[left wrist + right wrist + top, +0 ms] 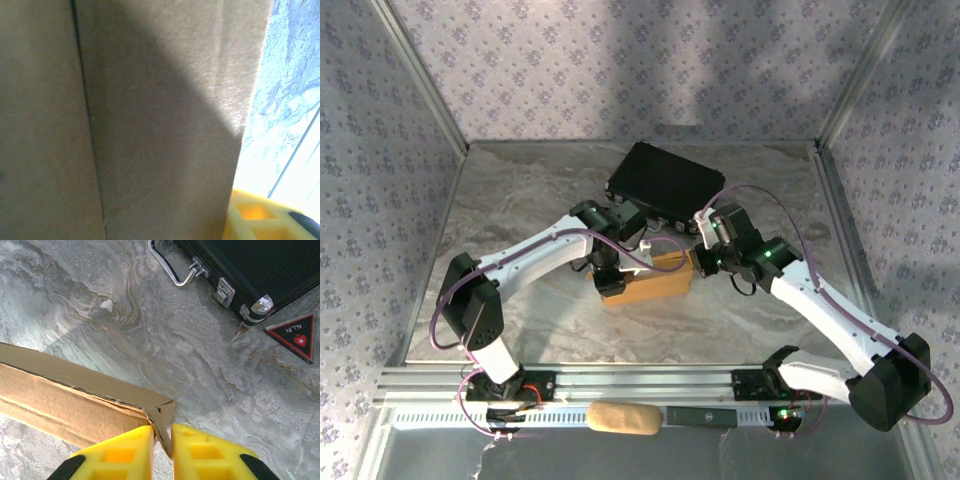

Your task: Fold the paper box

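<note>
The paper box (645,280) is a tan cardboard box lying across the middle of the marble table (520,200). My left gripper (608,272) is at its left end. In the left wrist view a brown panel of the paper box (150,125) stands close to the camera. It hides one finger, and the other yellow finger (260,220) shows at its right edge. My right gripper (162,440) is at the box's right end (75,395). Its yellow fingers (120,455) are closing on the thin upright end flap (165,417) at the corner.
A black hard case (665,180) with metal latches (225,290) and a handle lies just behind the box. A red-and-black triangular sticker (295,335) lies beside it. A tan oblong object (623,418) rests on the front rail. Patterned walls enclose the table.
</note>
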